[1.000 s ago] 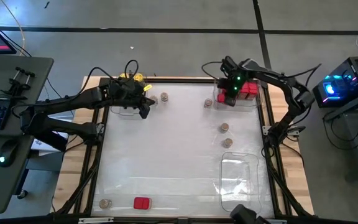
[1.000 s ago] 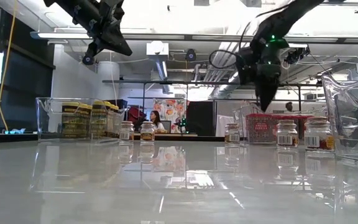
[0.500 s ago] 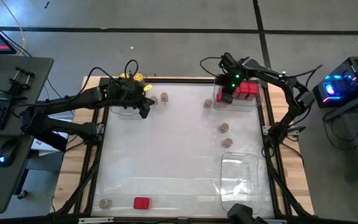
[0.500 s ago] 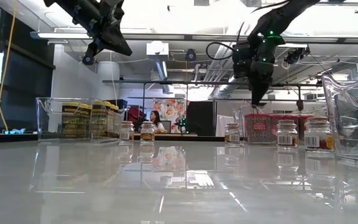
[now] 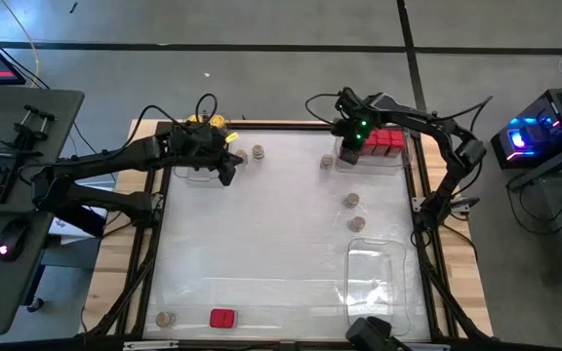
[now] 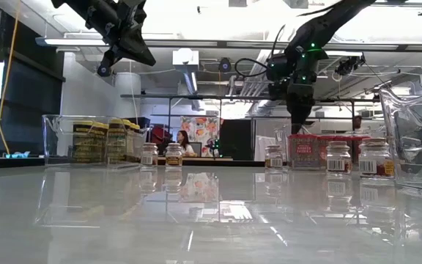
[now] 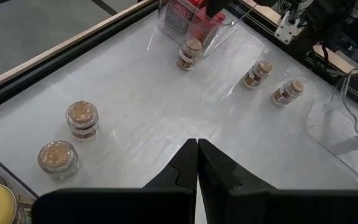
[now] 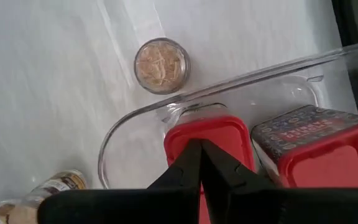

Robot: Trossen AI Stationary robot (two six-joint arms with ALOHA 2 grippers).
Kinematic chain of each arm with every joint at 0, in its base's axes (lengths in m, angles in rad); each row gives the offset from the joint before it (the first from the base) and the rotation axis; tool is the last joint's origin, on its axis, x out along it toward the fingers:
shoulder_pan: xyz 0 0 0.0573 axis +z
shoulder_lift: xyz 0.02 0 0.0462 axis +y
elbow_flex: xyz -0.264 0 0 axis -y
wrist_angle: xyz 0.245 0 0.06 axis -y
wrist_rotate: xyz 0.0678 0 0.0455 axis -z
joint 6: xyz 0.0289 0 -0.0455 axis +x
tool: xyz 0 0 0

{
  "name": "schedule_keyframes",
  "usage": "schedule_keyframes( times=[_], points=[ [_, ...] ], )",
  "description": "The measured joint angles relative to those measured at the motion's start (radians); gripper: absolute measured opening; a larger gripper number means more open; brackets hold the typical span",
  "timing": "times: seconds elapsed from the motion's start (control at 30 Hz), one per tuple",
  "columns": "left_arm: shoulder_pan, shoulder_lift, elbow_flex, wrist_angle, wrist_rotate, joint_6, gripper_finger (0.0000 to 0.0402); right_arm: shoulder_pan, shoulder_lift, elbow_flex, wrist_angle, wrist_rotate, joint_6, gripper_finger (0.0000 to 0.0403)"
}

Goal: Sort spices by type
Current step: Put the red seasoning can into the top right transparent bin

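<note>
I held the right gripper [image 8: 199,163] closed and empty above the red boxes [image 8: 211,144] in their tray [image 5: 400,161] — probably one just delivered there — while the left gripper [image 7: 197,163], also closed, hung by the yellow-lidded jars [image 5: 208,122].

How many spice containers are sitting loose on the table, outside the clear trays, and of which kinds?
Tan-lidded round jars: 6
Red square-topped box: 1
Total loose: 7
</note>
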Motion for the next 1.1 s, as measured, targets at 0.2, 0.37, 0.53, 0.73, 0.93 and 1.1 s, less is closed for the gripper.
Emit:
schedule_keyframes(
  times=[0.2, 0.37, 0.53, 0.73, 0.93, 1.1],
  points=[
    [0.000, 0.000, 0.000, 0.000, 0.000, 0.002, 0.0000, -0.007, -0.003, 0.001, -0.077, 0.053, -0.015, 0.0000],
    [0.000, 0.000, 0.000, 0.000, 0.000, 0.010, 0.0000, -0.009, -0.003, 0.001, -0.155, 0.136, -0.029, 0.0000],
    [0.000, 0.000, 0.000, 0.000, 0.000, 0.019, 0.0000, -0.023, -0.003, -0.001, -0.242, 0.236, -0.053, 0.0000],
    [0.000, 0.000, 0.000, 0.000, 0.000, 0.033, 0.0000, -0.083, 0.001, -0.005, -0.318, 0.313, 0.021, 0.0000],
    [0.000, 0.000, 0.000, 0.000, 0.000, 0.037, 0.0000, -0.147, 0.002, -0.006, -0.345, 0.332, 0.045, 0.0000],
    [0.000, 0.000, 0.000, -0.001, 0.000, 0.037, 0.0000, -0.177, 0.002, -0.006, -0.362, 0.348, 0.062, 0.0000]
  ],
)
